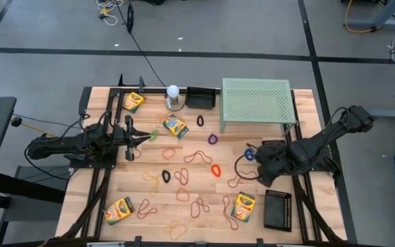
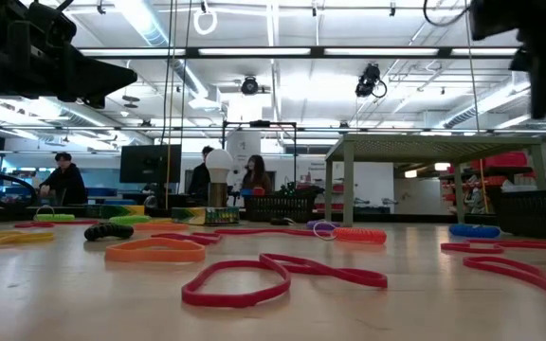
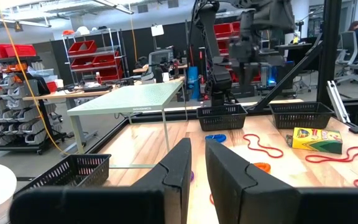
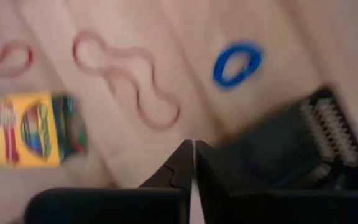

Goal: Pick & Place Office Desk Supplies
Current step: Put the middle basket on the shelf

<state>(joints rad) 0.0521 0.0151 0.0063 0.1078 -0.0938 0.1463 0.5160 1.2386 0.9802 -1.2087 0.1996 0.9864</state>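
Lying just beyond right gripper (image 4: 192, 163): blue rubber band (image 4: 237, 63).

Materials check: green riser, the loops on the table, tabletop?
Riser: looks like painted perforated metal, matte pale green, fine hole pattern, thin legs. Loops, such as the red one: likely rubber, matte, flat limp bands. Tabletop: wood planks, visible grain and seams, light satin finish.

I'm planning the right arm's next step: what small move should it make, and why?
Probably open the jaws and lower toward the blue rubber band. The right gripper hovers shut and empty near it, beside a black basket.
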